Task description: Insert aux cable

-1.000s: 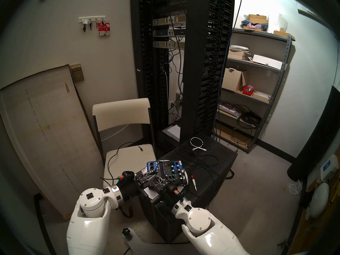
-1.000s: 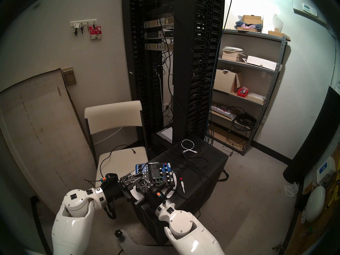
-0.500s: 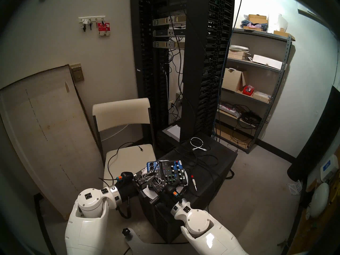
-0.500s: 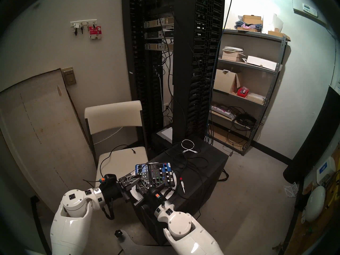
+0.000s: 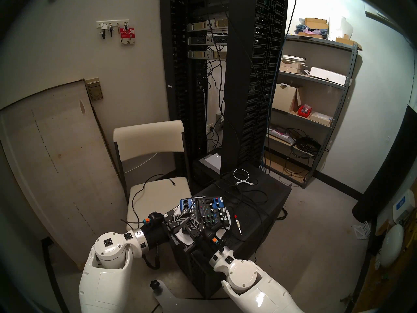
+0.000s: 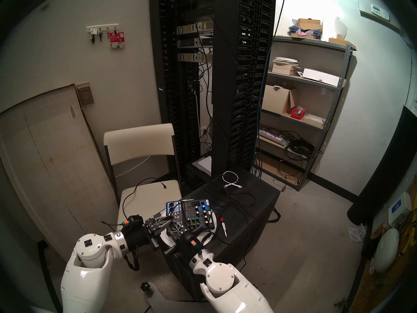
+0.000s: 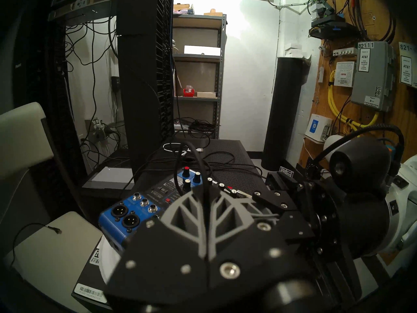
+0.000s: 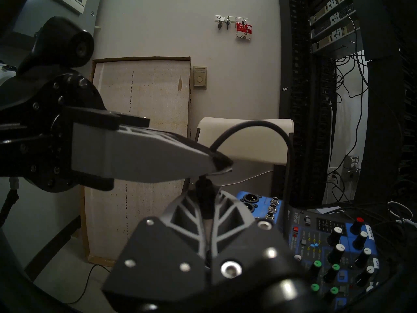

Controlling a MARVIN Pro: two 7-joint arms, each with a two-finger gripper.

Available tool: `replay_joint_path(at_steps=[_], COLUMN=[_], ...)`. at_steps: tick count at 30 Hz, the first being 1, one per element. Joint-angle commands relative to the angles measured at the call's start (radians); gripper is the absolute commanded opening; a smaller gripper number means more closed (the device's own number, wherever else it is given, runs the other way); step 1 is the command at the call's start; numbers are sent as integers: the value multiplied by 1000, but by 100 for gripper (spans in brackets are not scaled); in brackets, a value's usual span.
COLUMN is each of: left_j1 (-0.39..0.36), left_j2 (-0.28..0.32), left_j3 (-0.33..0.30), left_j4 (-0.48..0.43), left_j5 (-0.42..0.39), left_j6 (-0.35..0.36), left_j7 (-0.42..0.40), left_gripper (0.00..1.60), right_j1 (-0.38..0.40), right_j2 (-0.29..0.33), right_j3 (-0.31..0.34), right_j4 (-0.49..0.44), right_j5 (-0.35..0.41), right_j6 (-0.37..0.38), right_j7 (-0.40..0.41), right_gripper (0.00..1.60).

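Mixer on black cabinet; chair left of cabinet; red-ringed plug right of mixer; white cable behind.

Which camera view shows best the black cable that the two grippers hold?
The right wrist view: the cable arches from the left gripper down by the mixer, with the plug end in the right gripper. The left wrist view shows only a strand between its fingers. In both head views the grippers mostly hide it.

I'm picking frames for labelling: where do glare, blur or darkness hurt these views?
Head views: bright glare on the white wall beside the grey metal shelf, dark fisheye rim. Left wrist view: the left gripper is near and soft, the white back wall blown out. Right wrist view: the right gripper is blurred, the black equipment rack murky.
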Motion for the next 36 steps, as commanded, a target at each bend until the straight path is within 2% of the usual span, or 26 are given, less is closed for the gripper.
replay_joint_path(at_steps=[1,16,36], left_j1=[17,22,-1], left_j2=[11,34,53], left_j3=[3,8,25], left_j4=[2,8,42], left_j5=[18,51,85], left_j6=[6,-4,-31], left_j7=[0,1,22], left_gripper=[0,0,0], right_j1=[4,25,44], right_j2=[3,6,0], right_j3=[-9,-40,-35], right_j4=[-16,2,48], right_j5=[2,4,0], right_j6=[-26,-26,-37], right_j7=[-10,-36,-48], right_gripper=[0,0,0])
